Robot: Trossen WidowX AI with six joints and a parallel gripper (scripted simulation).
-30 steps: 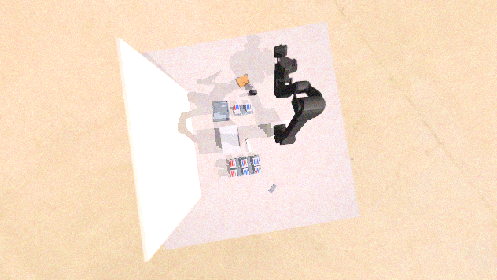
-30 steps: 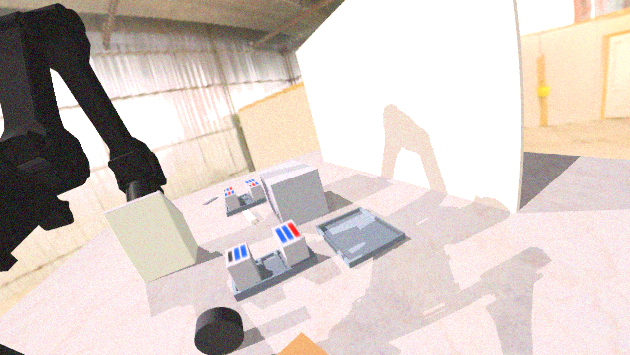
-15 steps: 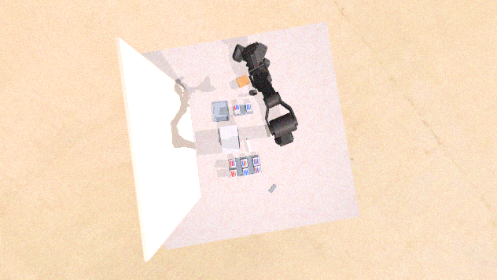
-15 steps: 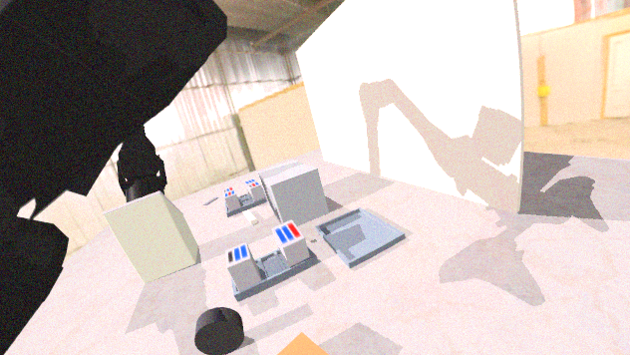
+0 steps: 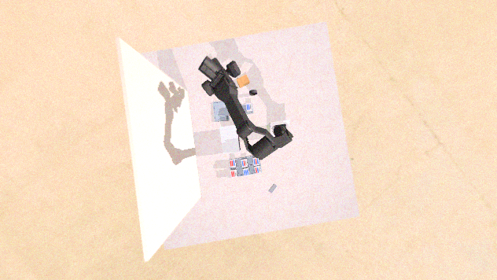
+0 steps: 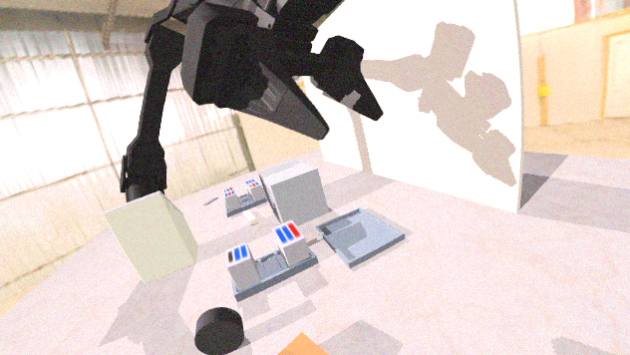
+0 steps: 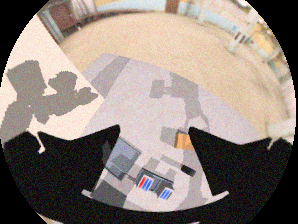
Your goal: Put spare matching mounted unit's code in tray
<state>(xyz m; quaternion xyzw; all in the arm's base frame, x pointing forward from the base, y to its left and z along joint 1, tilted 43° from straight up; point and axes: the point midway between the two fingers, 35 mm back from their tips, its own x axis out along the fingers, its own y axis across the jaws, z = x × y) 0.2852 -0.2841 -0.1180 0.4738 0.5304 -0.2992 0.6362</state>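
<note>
My gripper (image 6: 350,126) (image 7: 154,129) is open and empty, high above the table and tray. The blue-grey tray (image 6: 377,250) (image 5: 217,111) (image 7: 131,150) has nothing in it that I can make out. Beside it a small rack (image 6: 275,280) holds two pale units, one with blue, blue and red stripes (image 6: 288,232) (image 7: 145,183), one with black and blue stripes (image 6: 237,253) (image 7: 165,193). The arm partly covers this rack in the top view. A larger rack (image 5: 238,167) (image 6: 247,204) holds several units with red and blue stripes. Which unit is the mounted one, and its back code, I cannot tell.
A grey box (image 6: 301,199) stands between the racks. A pale green block (image 6: 155,239), a black cylinder (image 5: 253,92) (image 6: 219,331) and an orange block (image 5: 243,80) (image 7: 183,140) stand nearby. A small grey piece (image 5: 272,188) lies apart. A tall white wall (image 5: 161,157) (image 6: 424,145) borders one side.
</note>
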